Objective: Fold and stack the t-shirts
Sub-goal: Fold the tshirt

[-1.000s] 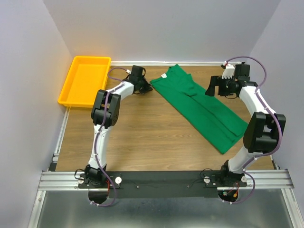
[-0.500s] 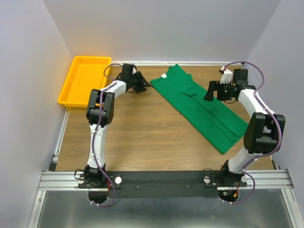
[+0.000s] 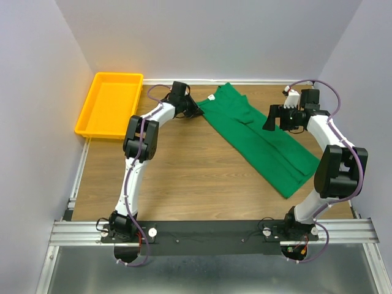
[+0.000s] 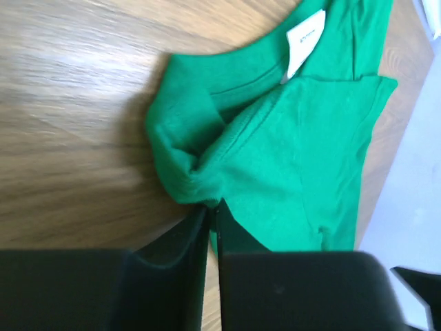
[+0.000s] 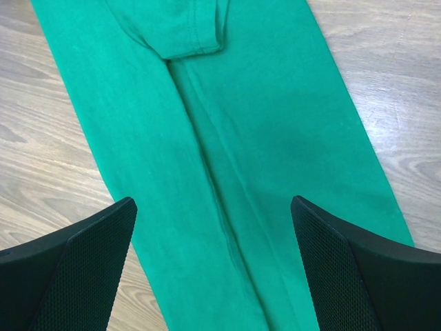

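Note:
One green t-shirt (image 3: 257, 138) lies folded into a long strip, running diagonally from the back middle of the table to the right front. Its white neck label (image 3: 212, 97) is at the back end. My left gripper (image 3: 195, 111) is at the shirt's collar-side corner. In the left wrist view its jaws (image 4: 210, 207) are nearly together, pinching the bunched edge of the t-shirt (image 4: 296, 152). My right gripper (image 3: 272, 117) hovers open over the strip's middle. The right wrist view shows the t-shirt (image 5: 227, 138) flat below, with nothing between the fingers (image 5: 212, 201).
A yellow tray (image 3: 110, 104) stands at the back left corner against the wall. Walls close in the table at the back and on both sides. Bare wood lies between the arms and in front of the shirt.
Half a second ago my left gripper stood closed a little left of the shirt; it has moved right to the collar corner. The right gripper has shifted slightly nearer.

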Robot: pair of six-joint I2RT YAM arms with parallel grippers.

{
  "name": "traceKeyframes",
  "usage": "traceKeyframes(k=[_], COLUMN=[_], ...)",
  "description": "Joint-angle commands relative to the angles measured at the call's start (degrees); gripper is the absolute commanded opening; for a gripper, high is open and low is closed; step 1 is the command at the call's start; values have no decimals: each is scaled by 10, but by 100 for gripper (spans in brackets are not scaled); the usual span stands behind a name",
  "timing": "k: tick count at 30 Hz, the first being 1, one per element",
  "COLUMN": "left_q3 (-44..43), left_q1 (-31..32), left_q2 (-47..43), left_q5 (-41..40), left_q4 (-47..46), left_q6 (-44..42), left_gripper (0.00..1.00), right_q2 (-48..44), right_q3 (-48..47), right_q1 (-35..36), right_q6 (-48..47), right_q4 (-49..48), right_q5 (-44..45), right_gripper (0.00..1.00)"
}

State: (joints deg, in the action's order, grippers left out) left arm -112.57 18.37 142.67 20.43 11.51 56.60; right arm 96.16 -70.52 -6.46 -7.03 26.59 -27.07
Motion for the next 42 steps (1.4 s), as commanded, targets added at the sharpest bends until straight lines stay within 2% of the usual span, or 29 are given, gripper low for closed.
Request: traceKeyframes(k=[1, 8, 14, 15, 16, 17, 18, 19, 21, 24, 25, 26, 27, 28, 29, 30, 31, 32, 33, 35, 36, 37, 42], left_q3=[-14, 3, -125, -136, -142, -136, -130, -115, -96, -57, -19, 7, 33, 97, 135, 170, 238, 272, 333, 392, 417, 462, 561], left_q1=[-9, -55, -110, -122, -126, -127, -128, -129, -128, -128, -127, -127, -125, -122, -124, -127, -129, -142, -150, -167, -175, -176, -178], left_q2=[24, -8, 42, 43, 30, 30, 3, -13, -64, -156, -186, -260, -301, -389, -390, -472, -514, -585, -617, -698, -721, -742, -841], left_q5=[-36, -37, -21, -19, -15, -15, -20, -25, -31, -76, -112, -135, -162, -230, -255, -275, -295, -291, -269, -238, -226, -216, -177], left_q4=[56, 63, 174, 198, 201, 198, 188, 183, 175, 166, 157, 129, 128, 94, 73, 52, 19, 4, -21, -37, -42, -43, -39], left_q6=[4, -38, -104, -118, -126, -133, -149, -158, -174, -221, -250, -270, -285, -311, -320, -325, -328, -329, -327, -316, -311, -302, -275], left_gripper=[6, 4, 6, 11, 27, 35, 43, 51, 52, 56, 57, 59, 62, 70, 74, 79, 84, 88, 88, 88, 88, 88, 88], right_q2=[-20, -24, -20, -19, -19, -18, -16, -12, -6, -20, -31, -34, -37, -37, -35, -31, -21, -12, 9, 20, 24, 26, 30], right_q3=[3, 5, 6, 8, 8, 7, 5, 0, -3, 32, 54, 63, 72, 89, 100, 107, 110, 110, 106, 104, 104, 108, 128], right_q1=[-4, -4, -4, -3, -3, 0, 5, 27, 64, 192, 249, 275, 302, 351, 372, 390, 405, 424, 429, 440, 442, 446, 470], right_q6=[-3, -6, -21, -26, -50, -70, -96, -170, -245, -305, -282, -265, -252, -238, -230, -226, -225, -216, -212, -207, -206, -204, -200], right_q4=[-4, -5, -3, 0, 4, 13, 41, 63, 126, 104, 83, 35, 35, 0, -23, -58, -69, -77, -84, -89, -92, -98, -96], right_q5=[2, 2, -36, -50, -90, -91, -132, -150, -137, -21, 9, 82, 116, 183, 220, 250, 269, 321, 336, 370, 378, 384, 383], right_gripper=[100, 100, 100, 100, 100, 100, 100, 100, 100, 100, 100, 100, 100, 100, 99, 99, 98, 97, 89, 83, 79, 70, 54])
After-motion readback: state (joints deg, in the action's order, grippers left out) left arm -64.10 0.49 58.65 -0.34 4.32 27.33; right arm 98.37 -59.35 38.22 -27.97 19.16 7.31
